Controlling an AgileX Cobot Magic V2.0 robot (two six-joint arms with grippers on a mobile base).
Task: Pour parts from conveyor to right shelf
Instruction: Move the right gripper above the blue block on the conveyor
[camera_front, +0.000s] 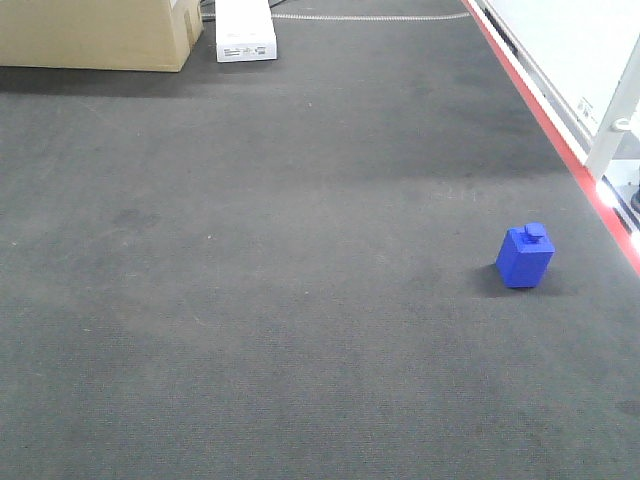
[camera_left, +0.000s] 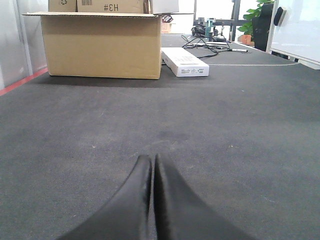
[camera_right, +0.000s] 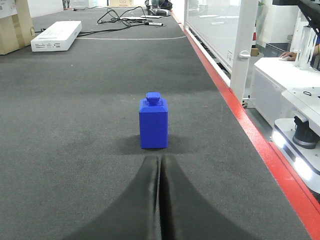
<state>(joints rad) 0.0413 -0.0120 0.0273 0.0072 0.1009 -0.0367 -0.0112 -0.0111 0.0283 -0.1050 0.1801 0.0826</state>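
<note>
Item 1. Part (camera_right: 154, 122): one small bright blue block with a square knob on top. It stood upright on the counter (camera_front: 300, 300), on the right-hand side and near the red strip (camera_front: 560, 150) without touching it. It cast a short shadow on the belt.

Item 2. Counter: a broad, dark grey, textured belt surface, matte, with faint scuffs. The red strip ran along its right edge.

Item 3. Right pincer (camera_right: 160, 159): two black fingers pressed together tip to tip, with no gap between them and nothing gripped. It was held well above the belt, pointing straight at the blue block, which stood a little way ahead of the tips and clear of them.

Item 4. Left pincer (camera_left: 151, 157): likewise closed, black fingers meeting along their length, holding nothing. It was held well above a bare stretch of belt, well apart from the block.

Item 5. Cardboard box (camera_left: 100, 45): large, brown, flaps open, at the far end of the counter on the left.

Item 6. White flat carton (camera_left: 185, 62): long and low, lying just beside the cardboard box on its right, small print on the end face.

Item 7. Cables (camera_right: 125, 15): a black tangle lying beyond the white carton at the far end.

Item 8. White post (camera_right: 242, 50): upright, beyond the red strip on the right.
</note>
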